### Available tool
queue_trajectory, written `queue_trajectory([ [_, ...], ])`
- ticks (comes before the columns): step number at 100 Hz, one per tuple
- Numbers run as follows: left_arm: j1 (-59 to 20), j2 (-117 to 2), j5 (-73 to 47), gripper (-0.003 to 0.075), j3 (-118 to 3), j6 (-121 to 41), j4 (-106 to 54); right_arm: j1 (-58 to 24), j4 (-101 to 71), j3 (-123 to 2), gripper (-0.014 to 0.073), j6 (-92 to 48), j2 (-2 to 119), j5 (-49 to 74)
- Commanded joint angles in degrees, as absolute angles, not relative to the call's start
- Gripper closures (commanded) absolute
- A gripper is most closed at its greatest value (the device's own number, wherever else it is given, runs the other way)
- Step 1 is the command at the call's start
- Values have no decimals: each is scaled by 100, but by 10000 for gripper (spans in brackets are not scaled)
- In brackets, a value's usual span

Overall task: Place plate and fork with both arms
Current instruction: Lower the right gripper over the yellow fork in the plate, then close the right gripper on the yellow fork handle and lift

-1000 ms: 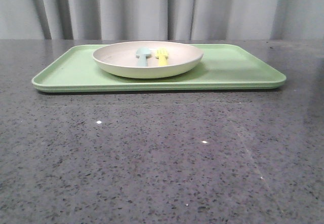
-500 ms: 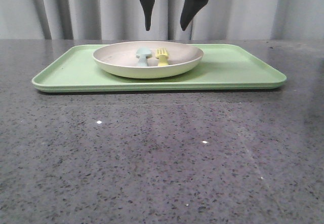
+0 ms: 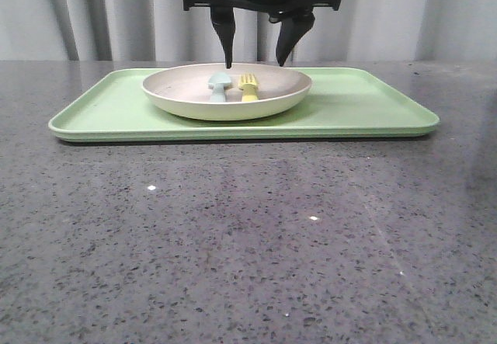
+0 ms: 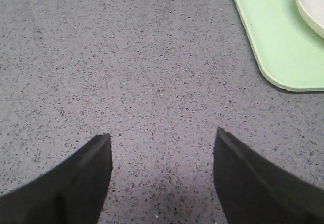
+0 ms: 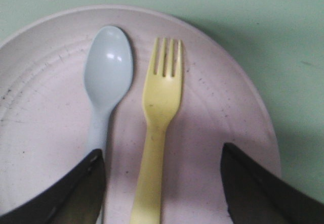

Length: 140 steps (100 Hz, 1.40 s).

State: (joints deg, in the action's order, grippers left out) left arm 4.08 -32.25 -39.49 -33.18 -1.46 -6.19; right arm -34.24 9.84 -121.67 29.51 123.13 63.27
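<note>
Front view shows the right gripper (image 3: 255,47) has dropped in from above; earlier its fingers already showed at the top of the view. It now hangs just over the plate (image 3: 186,89), jaws spread wide and empty, straddling the fork (image 3: 249,86), so a fork pick looks about to begin. One plate sits on one green tray (image 3: 365,99), left of the tray's centre; inside it lie one yellow fork at 3 o'clock of one pale blue spoon (image 3: 220,85). The left gripper (image 4: 162,178) hovers over bare table (image 4: 126,57), jaws apart, holding nothing.
</note>
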Motion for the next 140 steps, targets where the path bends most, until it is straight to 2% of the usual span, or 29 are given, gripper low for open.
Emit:
queue_trajectory([
  [1,415,-3222,-3537,291,-3486,-110,-700,-3419,1160,-12335,106,2971,12028,6162],
  [79,415,-3222,-3537,291,-3486,-110,-700,-3419,1128,-12335,111,2971,12339,6268],
  [88,415,-3222,-3537,291,-3486,-110,-700,-3419,1128,-12335,164,2971,12339,6271],
  [110,415,-3222,-3537,291,-3486,-110,-700,-3419,1128,-12335,379,2971,12339,6278],
  [140,415,-3222,-3515,291,-3486,-110,-700,-3419,1127,-12335,534,2971,12339,6278],
])
